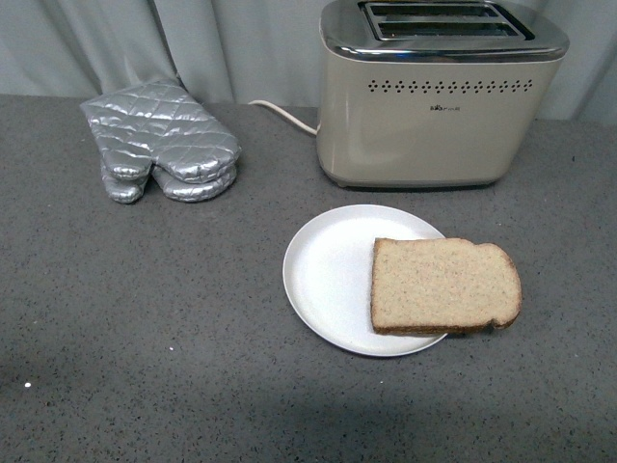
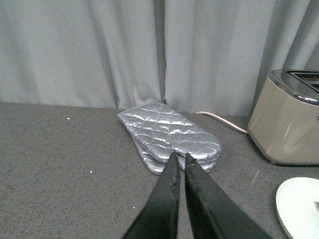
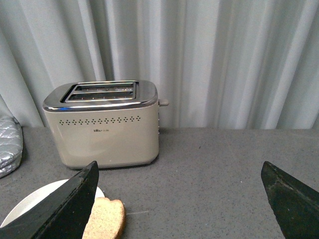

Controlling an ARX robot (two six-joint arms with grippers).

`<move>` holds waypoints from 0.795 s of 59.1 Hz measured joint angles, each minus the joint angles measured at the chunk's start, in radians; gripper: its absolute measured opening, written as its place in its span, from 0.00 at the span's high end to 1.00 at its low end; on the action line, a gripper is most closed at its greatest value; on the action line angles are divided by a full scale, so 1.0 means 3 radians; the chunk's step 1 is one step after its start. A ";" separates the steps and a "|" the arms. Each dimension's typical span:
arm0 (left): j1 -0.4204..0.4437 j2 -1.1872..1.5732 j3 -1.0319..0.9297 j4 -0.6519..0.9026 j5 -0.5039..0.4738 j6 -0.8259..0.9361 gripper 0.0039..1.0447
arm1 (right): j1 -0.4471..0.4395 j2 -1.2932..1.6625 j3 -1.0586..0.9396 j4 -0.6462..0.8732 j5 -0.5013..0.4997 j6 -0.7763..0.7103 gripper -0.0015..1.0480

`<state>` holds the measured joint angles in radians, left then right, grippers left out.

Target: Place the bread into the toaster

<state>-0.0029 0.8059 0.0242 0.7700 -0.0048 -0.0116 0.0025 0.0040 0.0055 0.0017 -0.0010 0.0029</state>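
At the front view's upper edge, the toaster [image 1: 439, 135] is getting cut off. The bread [image 1: 443, 286] is covering the lower right of the plate [image 1: 328, 275]. The toaster's lettering [image 1: 445, 108] is showing too small to read.

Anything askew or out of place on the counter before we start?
Only the light brown bread slice: it sits off-centre on the round white plate, its rounded end overhanging the plate's right rim. The cream two-slot toaster stands upright, slots apparently empty.

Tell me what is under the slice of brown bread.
The flat light brown bread slice lies on the round white plate; its rounded end overhangs the rim, above the grey speckled countertop. The plate surface beneath it is covered and cannot be seen.
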 joint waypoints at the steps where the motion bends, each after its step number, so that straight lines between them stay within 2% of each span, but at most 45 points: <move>1: 0.0000 -0.0028 -0.0004 -0.0023 0.0001 0.0000 0.97 | 0.0000 0.0000 0.0000 0.0000 -0.0001 0.0000 0.09; 19: 0.0001 -0.0924 -0.0020 -0.0828 0.0017 0.0013 0.97 | 0.0000 0.0000 0.0000 0.0000 0.0000 0.0000 0.09; 47: 0.0001 -0.1661 -0.0020 -0.1530 0.0017 0.0013 0.97 | 0.0000 0.0000 0.0000 0.0000 0.0000 0.0000 0.09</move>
<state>-0.0025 0.3077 0.0181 0.3111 0.0002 -0.0078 0.0025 0.0040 0.0055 0.0017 -0.0010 0.0029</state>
